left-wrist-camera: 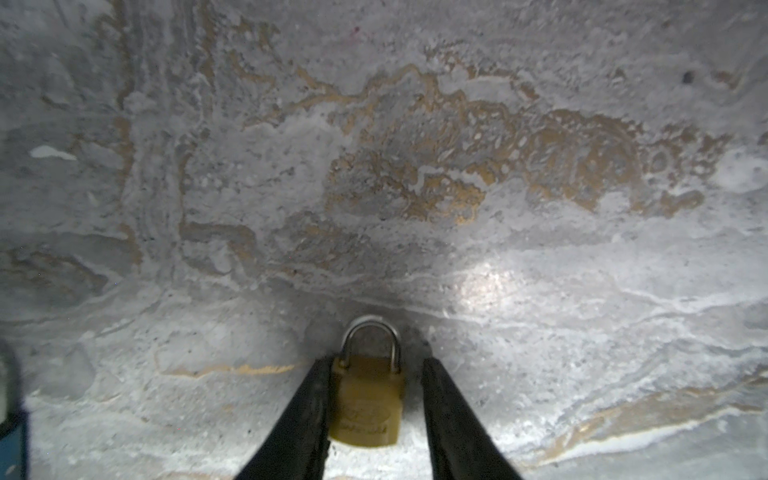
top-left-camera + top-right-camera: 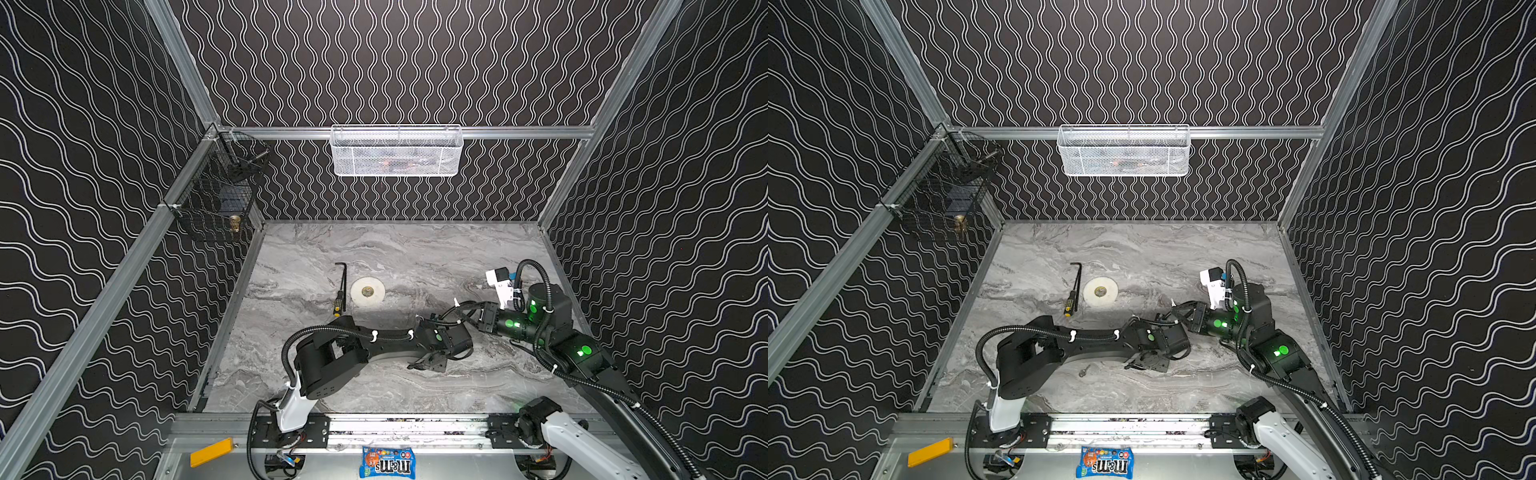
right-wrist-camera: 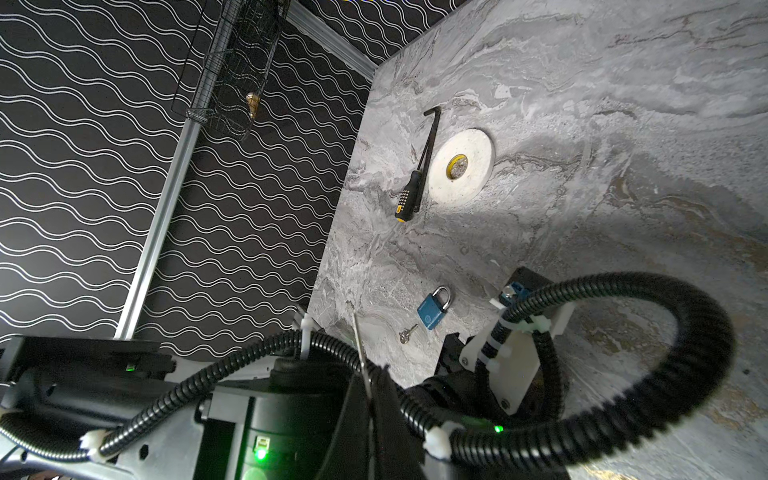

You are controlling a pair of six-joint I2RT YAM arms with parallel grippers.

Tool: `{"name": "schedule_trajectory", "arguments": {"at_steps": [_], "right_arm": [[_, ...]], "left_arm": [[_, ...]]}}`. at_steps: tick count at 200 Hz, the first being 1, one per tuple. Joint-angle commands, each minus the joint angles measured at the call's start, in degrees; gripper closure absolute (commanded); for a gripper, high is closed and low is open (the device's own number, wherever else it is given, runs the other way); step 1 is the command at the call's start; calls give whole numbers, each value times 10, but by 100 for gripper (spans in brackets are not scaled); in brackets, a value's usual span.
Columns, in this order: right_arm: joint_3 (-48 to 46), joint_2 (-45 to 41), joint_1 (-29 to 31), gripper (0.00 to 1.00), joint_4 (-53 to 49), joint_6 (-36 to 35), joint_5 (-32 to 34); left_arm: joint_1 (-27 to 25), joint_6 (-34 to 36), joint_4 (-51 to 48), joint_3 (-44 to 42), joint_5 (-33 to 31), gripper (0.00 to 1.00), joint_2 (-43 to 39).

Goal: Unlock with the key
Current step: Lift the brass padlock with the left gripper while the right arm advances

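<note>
Low in the centre of the left wrist view, a brass padlock (image 1: 368, 399) lies flat on the marbled surface (image 1: 291, 166) between the fingers of the left tool (image 1: 376, 362). That tool is partly open, with one finger (image 1: 307, 415) touching the lock's side and the other just apart. At lower centre of the right wrist view, the right tool (image 3: 372, 374) is closed on a thin silver key (image 3: 358, 336), seen edge-on.

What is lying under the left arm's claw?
A brass padlock, shackle closed, lies flat on the grey marble table between the left claw's open fingers. Its keyhole does not show, and the left arm covers it in both top views.
</note>
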Motion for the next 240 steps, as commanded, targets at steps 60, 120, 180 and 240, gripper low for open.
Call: {"name": "schedule_trajectory", "arguments": {"at_steps": [60, 120, 180, 240], "right_arm": [[-2, 1, 0, 100, 18, -2, -7], [-1, 8, 0, 100, 27, 1, -16], [29, 3, -19, 100, -19, -22, -5], [57, 2, -20, 100, -125, -64, 20]], "left_arm": [[0, 13, -70, 3, 4, 65, 9], [1, 10, -59, -2, 10, 71, 1], [15, -11, -30, -25, -5, 79, -42], [58, -56, 37, -98, -64, 86, -192]]}}
